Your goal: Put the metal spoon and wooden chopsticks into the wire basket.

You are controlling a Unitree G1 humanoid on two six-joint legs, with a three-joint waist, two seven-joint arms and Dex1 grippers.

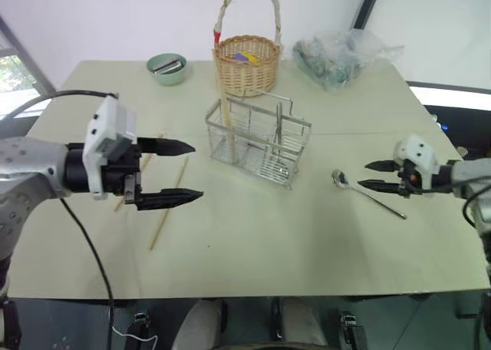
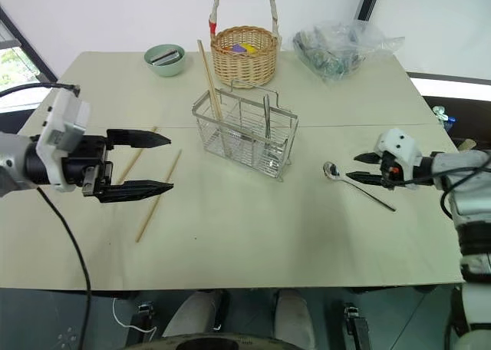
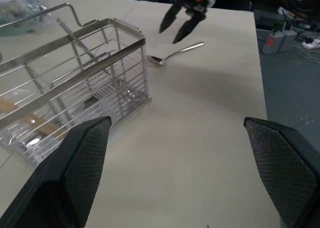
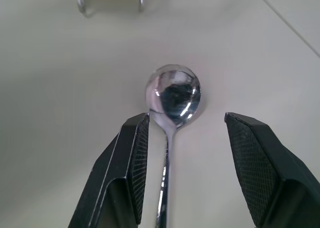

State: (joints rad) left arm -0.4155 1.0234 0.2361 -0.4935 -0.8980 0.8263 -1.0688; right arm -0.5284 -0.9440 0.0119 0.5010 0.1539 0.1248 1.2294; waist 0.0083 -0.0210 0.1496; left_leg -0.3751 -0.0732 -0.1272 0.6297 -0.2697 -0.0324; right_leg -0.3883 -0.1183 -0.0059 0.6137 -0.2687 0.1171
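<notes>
The right gripper [image 4: 182,153] stood open over the metal spoon [image 4: 172,100], one black finger on each side of the thin handle just behind the bowl, holding nothing. The spoon lay flat on the pale table [image 1: 253,250], between that gripper and the wire basket [image 1: 258,139], its handle running back under the wrist.

The risk I judged was in the closing: the handle is thin, slick and flat on the tabletop, so the fingers might pinch above it and come away empty, or clip one edge and spin it aside. It also lay nearer one finger than the other, which could push it sideways first.

The right arm reached in from the table's right edge, gripper angled down towards the spoon bowl. The left gripper [image 1: 173,172] hung wide open and empty above the table's left side, pointing across at the basket.

One of the wooden chopsticks [image 1: 225,112] already stood leaning in the basket's left compartment. Two more chopsticks [image 1: 169,203] lay loose on the table beneath the left gripper. A wicker basket [image 1: 247,62] stood behind.
</notes>
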